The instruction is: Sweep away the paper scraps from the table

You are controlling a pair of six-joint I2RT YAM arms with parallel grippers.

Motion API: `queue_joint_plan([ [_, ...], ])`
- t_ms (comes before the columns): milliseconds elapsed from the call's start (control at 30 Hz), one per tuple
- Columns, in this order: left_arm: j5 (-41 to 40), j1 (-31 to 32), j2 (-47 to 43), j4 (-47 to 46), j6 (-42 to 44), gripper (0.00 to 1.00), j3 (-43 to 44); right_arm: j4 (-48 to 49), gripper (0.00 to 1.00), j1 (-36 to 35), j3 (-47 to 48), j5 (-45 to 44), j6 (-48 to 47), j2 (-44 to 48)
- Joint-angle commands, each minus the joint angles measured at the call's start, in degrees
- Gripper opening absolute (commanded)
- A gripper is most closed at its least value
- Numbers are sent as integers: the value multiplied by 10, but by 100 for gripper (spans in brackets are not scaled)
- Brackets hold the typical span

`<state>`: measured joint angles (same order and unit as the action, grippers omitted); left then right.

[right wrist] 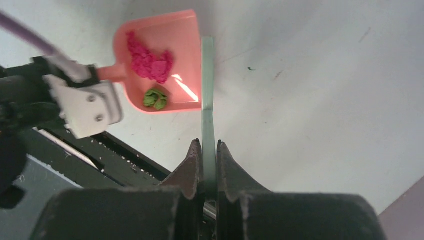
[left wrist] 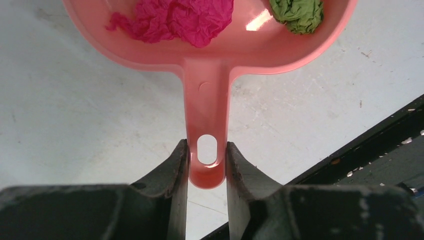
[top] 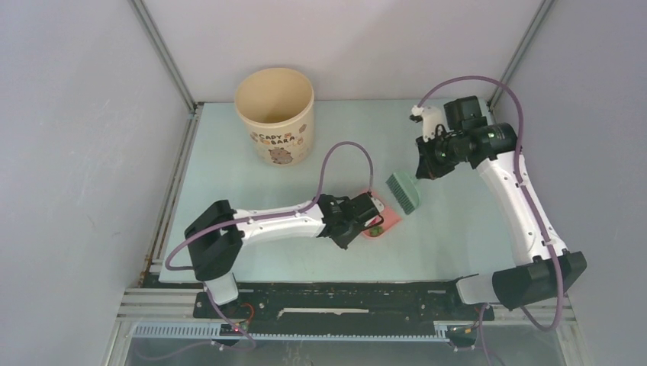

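My left gripper (left wrist: 207, 160) is shut on the handle of the pink dustpan (left wrist: 207, 100), which rests on the pale green table (left wrist: 75, 110). In the pan lie a crumpled magenta paper scrap (left wrist: 185, 20) and a green paper scrap (left wrist: 298, 12). My right gripper (right wrist: 208, 160) is shut on the thin handle of the grey-green hand brush (right wrist: 207, 75), whose head stands at the pan's open edge. In the top view the dustpan (top: 387, 219) and brush (top: 403, 192) sit mid-table between the left gripper (top: 365, 210) and right gripper (top: 427, 169). No loose scraps show on the table (top: 252, 206).
A cream cup (top: 275, 114) with a cartoon print stands at the back left of the table. Grey metal rails (top: 172, 191) edge the table. The black front rail (top: 343, 293) runs near the dustpan, also showing in the right wrist view (right wrist: 115, 155).
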<state>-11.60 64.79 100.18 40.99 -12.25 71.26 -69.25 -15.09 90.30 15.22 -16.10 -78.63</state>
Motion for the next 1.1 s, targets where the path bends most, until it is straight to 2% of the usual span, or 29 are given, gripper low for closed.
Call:
queue_joint_plan([
  [0, -36, -3, -55, -36, -17, 2, -10, 20, 0, 44, 2, 22, 11, 16],
  [133, -44, -3, -75, -29, -18, 2, -16, 127, 0, 94, -68, 52, 42, 33],
  [300, -58, -4, -97, 6, -16, 2, -8, 244, 0, 120, -147, 84, 90, 23],
  [500, -73, -8, -122, 48, -11, 2, 1, 314, 0, 134, -203, 156, 112, -18],
  [800, -78, -53, -142, 106, 6, 2, 61, 293, 0, 133, -225, 194, 71, -74],
  [1067, -77, -148, -128, 167, 16, 2, 203, 282, 0, 140, -229, 211, 57, -74],
])
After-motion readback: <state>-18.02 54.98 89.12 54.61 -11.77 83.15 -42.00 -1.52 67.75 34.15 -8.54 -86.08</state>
